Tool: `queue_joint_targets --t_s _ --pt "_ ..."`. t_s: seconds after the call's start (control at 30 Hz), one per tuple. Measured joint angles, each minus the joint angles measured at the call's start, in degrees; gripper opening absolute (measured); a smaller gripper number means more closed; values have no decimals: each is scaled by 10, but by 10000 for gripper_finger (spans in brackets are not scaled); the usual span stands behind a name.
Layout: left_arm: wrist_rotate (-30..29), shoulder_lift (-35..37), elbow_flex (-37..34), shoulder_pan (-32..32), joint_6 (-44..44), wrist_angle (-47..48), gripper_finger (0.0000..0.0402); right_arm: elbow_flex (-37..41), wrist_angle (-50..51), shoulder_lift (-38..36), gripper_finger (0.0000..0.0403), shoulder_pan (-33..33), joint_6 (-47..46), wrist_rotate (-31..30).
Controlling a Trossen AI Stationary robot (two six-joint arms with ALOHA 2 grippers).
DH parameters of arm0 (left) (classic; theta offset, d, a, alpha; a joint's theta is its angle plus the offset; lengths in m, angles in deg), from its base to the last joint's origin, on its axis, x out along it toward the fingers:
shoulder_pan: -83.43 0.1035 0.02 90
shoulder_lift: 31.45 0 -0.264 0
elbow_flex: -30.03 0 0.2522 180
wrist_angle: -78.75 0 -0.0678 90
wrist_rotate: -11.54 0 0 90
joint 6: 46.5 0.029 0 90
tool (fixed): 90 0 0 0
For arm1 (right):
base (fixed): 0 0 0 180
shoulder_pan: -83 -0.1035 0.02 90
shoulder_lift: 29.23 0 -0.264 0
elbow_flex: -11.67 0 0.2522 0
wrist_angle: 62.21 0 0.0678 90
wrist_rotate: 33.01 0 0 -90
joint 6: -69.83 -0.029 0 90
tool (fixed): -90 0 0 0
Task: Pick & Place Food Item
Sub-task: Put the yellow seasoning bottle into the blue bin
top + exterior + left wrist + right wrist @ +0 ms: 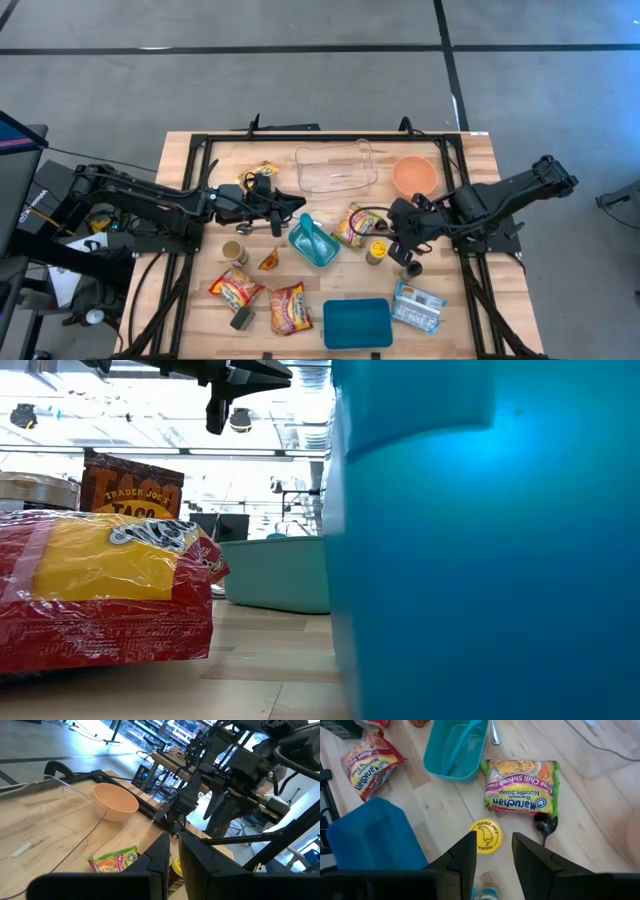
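Only right wrist view reads the noodle packet (521, 786) label; it lies mid-worktop (470, 160). Right hand (493, 851) partly open, hovering above yellow-lidded jar (485, 836). Left hand (172, 851) clenched, empty, raised.

My overhead camera looks straight down; my table-level one sits against the blue rectangular plastic container (480, 540), shared overhead (357, 323).

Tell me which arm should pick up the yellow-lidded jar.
Right. The right gripper hangs partly open directly over the yellow-lidded jar, beside the lime ramen packet. The left gripper sits farther off, beyond the teal container.
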Motion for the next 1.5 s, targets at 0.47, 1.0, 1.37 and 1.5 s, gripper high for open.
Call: queue_joint_targets --t_s 0.47,1.0,1.37,1.5 --pt "2 0 0 0 0 0 36 0 0 0 118 -21 -163 9" --pt "-1 0 0 0 0 0 36 0 1 0 118 -25 -356 32" --pt "-1 0 0 0 0 -5 36 0 13 94 118 -48 -310 32" --pt "-1 0 0 0 0 -10 36 0 15 126 118 -42 -261 31"
